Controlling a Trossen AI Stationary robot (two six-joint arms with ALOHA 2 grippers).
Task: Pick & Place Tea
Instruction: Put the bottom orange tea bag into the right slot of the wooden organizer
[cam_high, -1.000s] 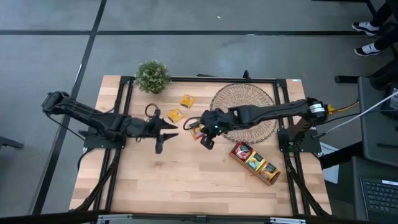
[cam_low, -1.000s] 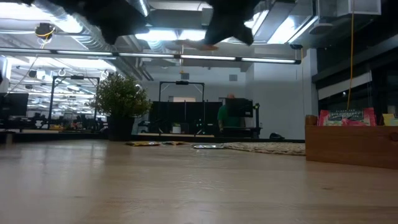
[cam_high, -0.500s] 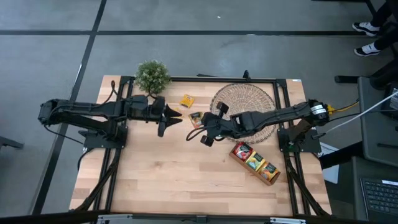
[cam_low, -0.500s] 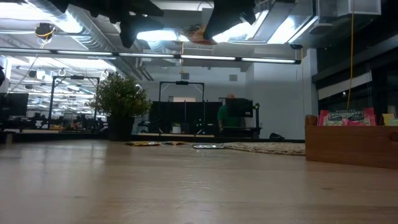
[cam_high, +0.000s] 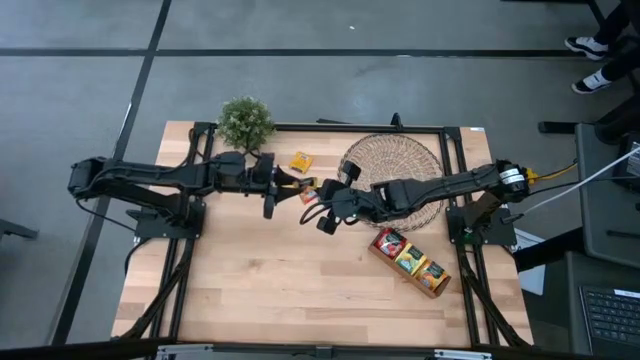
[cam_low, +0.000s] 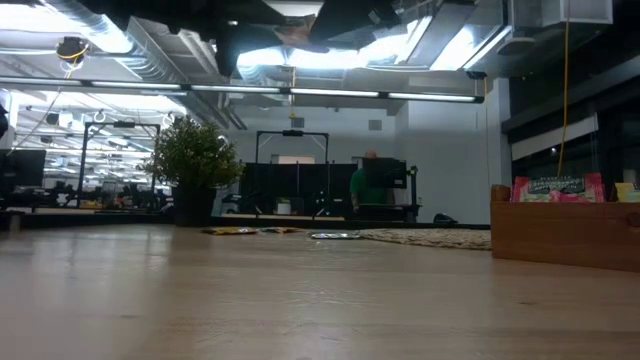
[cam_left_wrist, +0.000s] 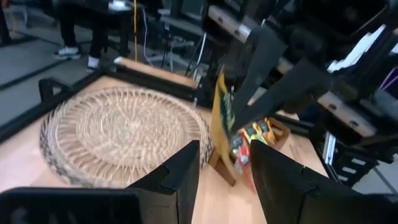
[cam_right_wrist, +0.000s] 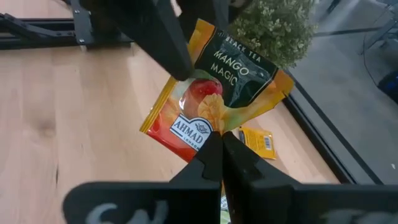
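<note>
Wooden surface (cam_high: 300, 280) under me, my right gripper (cam_right_wrist: 214, 146) fingers clamped on a mango tea sachet (cam_right_wrist: 211, 93) held aloft beside the woven mat (cam_high: 392, 165), my left gripper (cam_left_wrist: 225, 171) fingers apart around it.

A person's legs are being cut off by the high view's right edge. Both arms are running out past the low view's upper edge. A distant figure in green (cam_low: 371, 189) is standing too small to make out beyond the desk.
</note>
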